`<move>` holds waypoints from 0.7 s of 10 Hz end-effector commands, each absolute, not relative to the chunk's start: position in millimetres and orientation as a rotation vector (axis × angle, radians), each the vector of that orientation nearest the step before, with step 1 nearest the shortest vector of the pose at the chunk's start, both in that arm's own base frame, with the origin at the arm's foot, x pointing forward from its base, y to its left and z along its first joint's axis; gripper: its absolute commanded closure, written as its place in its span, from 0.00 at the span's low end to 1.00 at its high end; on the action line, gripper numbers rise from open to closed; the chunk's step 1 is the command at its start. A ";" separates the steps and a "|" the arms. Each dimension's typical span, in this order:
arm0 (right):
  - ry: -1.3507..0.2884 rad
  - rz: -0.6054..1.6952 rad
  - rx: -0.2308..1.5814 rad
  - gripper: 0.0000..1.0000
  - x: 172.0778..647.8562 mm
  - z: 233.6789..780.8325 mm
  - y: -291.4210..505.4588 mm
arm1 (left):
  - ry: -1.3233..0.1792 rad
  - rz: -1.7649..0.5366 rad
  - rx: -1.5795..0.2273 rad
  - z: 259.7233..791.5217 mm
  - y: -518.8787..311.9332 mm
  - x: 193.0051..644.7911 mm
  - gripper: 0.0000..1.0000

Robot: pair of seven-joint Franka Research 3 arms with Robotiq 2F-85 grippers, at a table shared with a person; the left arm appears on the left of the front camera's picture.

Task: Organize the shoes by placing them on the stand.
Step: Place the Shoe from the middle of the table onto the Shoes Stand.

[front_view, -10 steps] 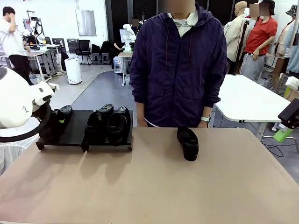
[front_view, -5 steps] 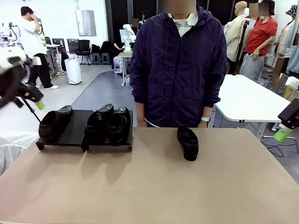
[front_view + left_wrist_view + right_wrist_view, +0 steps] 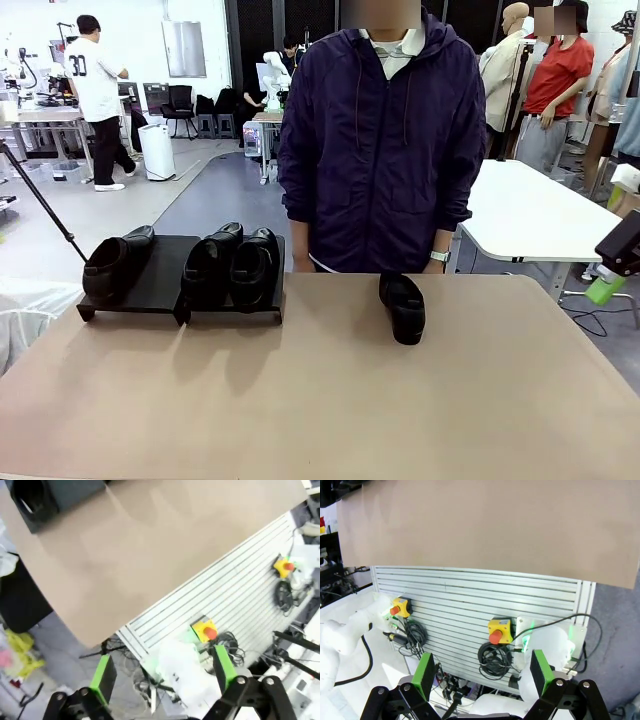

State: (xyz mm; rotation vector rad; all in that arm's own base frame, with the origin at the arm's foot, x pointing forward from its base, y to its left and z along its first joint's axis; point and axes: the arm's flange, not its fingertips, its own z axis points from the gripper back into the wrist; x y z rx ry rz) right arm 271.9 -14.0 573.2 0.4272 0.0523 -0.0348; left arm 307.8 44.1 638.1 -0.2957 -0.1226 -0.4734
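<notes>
The left arm has been withdrawn from the leftmost shoe (image 3: 115, 265), which lies on the stand (image 3: 165, 268). The left pincer (image 3: 162, 675) and right pincer (image 3: 482, 672) are held wide open and empty, near the counter's (image 3: 320, 400) near edge. A fourth shoe (image 3: 403, 307) is set on the counter before the person (image 3: 380, 140). Two more shoes (image 3: 232, 265) are seated side by side on the stand, at the counter's far left.
</notes>
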 end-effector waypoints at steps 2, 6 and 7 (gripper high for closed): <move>0.050 -0.010 0.446 0.00 273.3 577.4 -15.1 | -0.169 -0.392 -0.334 601.0 63.3 275.5 0.00; 0.050 -0.010 0.446 0.00 273.3 577.4 -15.1 | -0.138 -0.396 -0.327 603.5 66.8 273.7 0.00; 0.050 -0.010 0.446 0.00 273.3 577.4 -15.1 | -0.138 -0.396 -0.327 603.5 66.8 273.7 0.00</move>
